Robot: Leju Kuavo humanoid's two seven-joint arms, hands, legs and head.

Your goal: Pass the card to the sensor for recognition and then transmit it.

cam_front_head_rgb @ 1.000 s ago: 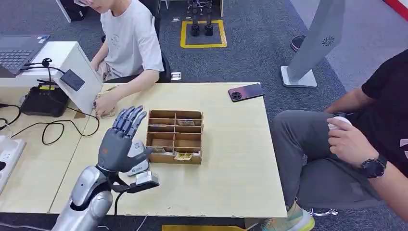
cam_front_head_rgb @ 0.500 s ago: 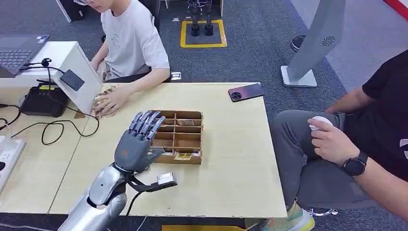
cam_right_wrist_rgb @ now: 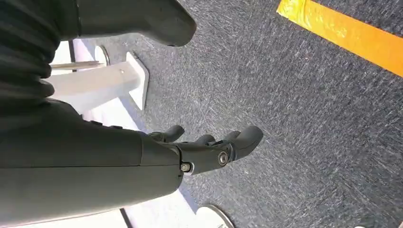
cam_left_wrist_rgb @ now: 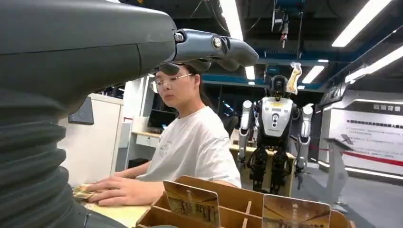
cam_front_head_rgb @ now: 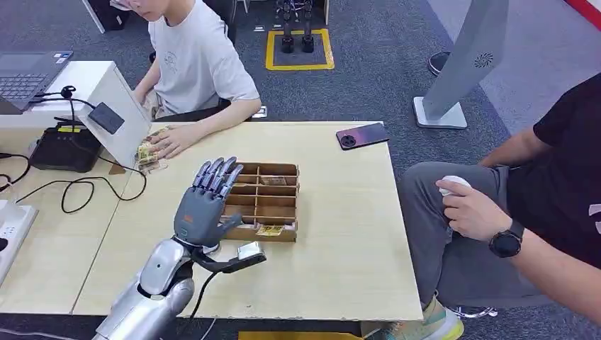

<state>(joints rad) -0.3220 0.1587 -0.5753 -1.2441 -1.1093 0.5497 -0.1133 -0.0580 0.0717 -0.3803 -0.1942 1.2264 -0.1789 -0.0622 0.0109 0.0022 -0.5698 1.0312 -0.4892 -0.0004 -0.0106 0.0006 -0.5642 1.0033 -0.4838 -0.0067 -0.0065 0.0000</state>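
left hand [cam_front_head_rgb: 205, 205] empty, fingers spread | covers card box [cam_front_head_rgb: 273, 185] corner

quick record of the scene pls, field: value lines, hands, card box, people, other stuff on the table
left hand: empty, fingers spread, raised over the near left corner of the card box
right hand: hanging over grey carpet, holding nothing
card box: wooden divided tray, cards standing in some slots
person in white shirt: hand on cards by the white stand
phone: far table edge

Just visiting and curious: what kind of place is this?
Probably a robotics lab or showroom: another humanoid robot stands on display, a laptop and cabled black box sit beside the wooden table.
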